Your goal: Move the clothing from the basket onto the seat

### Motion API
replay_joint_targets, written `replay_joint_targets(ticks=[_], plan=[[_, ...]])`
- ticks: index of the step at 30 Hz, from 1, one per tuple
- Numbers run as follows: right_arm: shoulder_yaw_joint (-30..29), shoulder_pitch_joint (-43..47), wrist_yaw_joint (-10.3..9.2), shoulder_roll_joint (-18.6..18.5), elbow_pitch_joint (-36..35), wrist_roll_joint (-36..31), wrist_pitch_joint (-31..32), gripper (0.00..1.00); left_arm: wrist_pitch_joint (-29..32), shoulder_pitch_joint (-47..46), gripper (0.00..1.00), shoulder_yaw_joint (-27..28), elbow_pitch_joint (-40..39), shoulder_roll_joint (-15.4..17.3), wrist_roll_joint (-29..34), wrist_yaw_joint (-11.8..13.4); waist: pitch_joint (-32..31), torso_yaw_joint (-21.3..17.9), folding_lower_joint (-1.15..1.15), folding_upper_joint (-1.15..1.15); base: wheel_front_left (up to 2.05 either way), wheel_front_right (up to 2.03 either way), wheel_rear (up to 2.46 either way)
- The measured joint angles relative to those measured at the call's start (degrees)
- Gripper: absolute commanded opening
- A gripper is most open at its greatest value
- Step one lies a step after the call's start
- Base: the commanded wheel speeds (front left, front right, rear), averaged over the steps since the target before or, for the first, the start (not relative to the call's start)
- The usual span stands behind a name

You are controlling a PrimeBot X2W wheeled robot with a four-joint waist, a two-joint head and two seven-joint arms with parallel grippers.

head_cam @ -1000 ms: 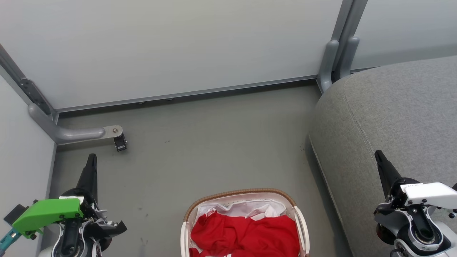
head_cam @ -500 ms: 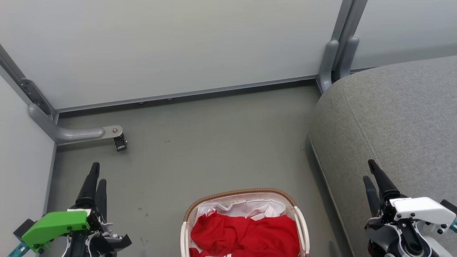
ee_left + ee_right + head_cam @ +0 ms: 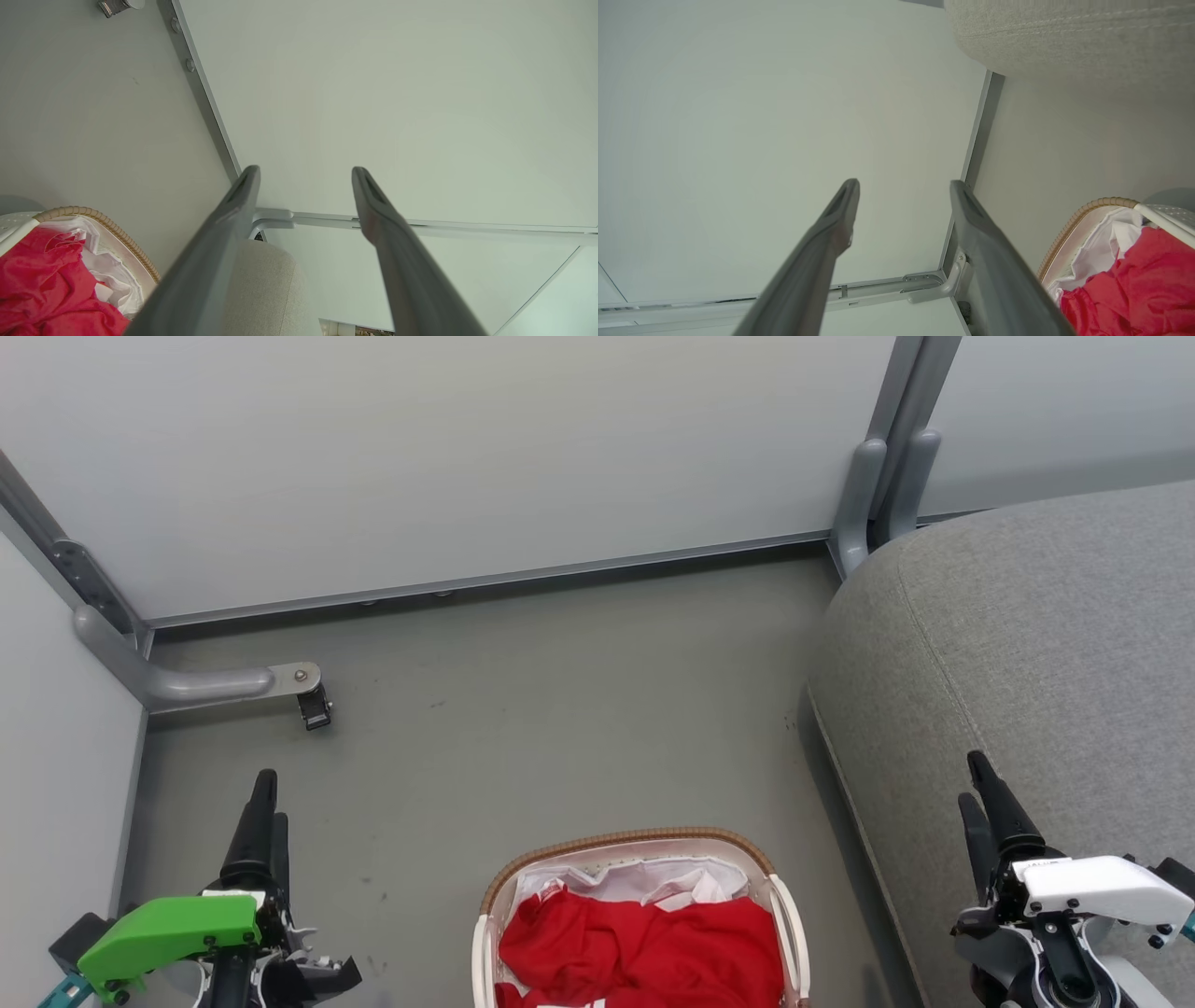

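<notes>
Grey floor point(image 3: 560, 709), basket point(image 3: 635, 836) on it at near edge, seat point(image 3: 1027, 644) at right; metal foot point(image 3: 215, 684) far left

Head view from here: basket point(image 3: 635, 840) sits on the floor point(image 3: 560, 709) at bottom centre, cut off by the lower edge. Clothing point(image 3: 644, 947) lies in it on the near side. Liner point(image 3: 635, 879) shows behind the clothing, against the far rim. Seat point(image 3: 1046, 644) takes the right side, upper right down to lower right, near the basket with a strip of floor between. Wall panel point(image 3: 467, 457) runs across the top, behind the floor. Post point(image 3: 882, 457) stands upper right, between panel and seat. Frame foot point(image 3: 201, 683) lies on the floor mid left. My left hand point(image 3: 271, 798) is lower left, well left of the basket. My right hand point(image 3: 971, 779) is lower right, in front of the seat.
</notes>
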Motion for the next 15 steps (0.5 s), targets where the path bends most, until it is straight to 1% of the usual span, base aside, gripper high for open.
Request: replay_joint_targets(ticks=[9,15], plan=[[-4.3,0.01,0.0,1.8,0.15,-10.66,0.0,1.0,-2.24,0.3,1.0,-1.09,-0.77,0.02,4.87,-0.75,0.09,0.08,0.0,-0.01,0.0,0.0,0.0],[-6.84,0.03,0.0,2.82,-0.11,-19.02,-0.01,1.0,-3.56,0.81,1.0,-2.22,-1.67,0.04,10.77,-1.01,0.14,0.22,0.0,-0.01,0.0,0.0,0.0]])
